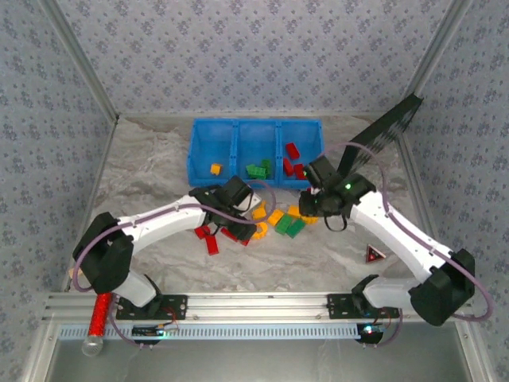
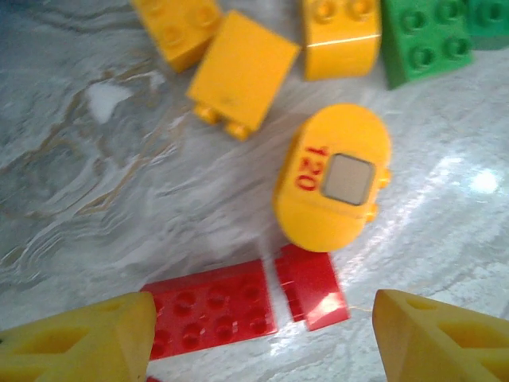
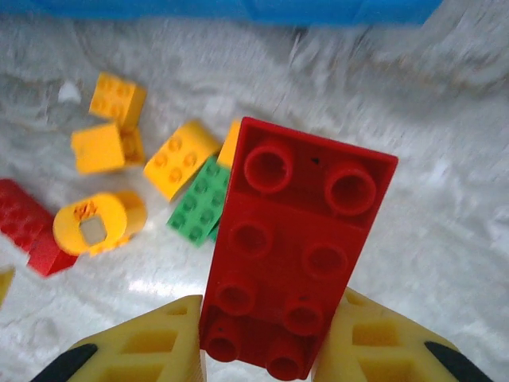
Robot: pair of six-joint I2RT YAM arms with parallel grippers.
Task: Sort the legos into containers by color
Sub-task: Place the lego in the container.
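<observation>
Top external view, starting big: looking at the blue tray (image 1: 256,122) in the upper middle of the frame, with three boxes side by side. Finding one yellow brick (image 1: 215,168) in the left box, a few green bricks (image 1: 258,169) in the middle box and a few red bricks (image 1: 293,159) in the right box. Judging the job as partly done, with each color going into its own box so far.

Seeing plenty left to do, though: spotting a loose pile (image 1: 278,223) of yellow and green bricks on the table in the middle of the frame, just under the tray, and some red ones (image 1: 211,239) to the lower left of that.

Left wrist view: hovering the left gripper (image 2: 264,310) at the bottom of the frame, yellow fingers spread wide apart, pinching nothing. Looking down at a flat red brick (image 2: 211,306) on the table at the bottom middle, near a round yellow piece (image 2: 332,179) in the middle of the frame.

Right wrist view: pinching a long red brick (image 3: 294,231) with the right gripper (image 3: 266,346), fingers pressed against both sides of its low end. Sticking up from the bottom middle of the frame, long side running bottom to top and leaning a little to the right. Showing its bumps to the camera and pointing its far end toward the blue tray (image 3: 238,9) along the top edge. Guessing the right box as the place for it.
</observation>
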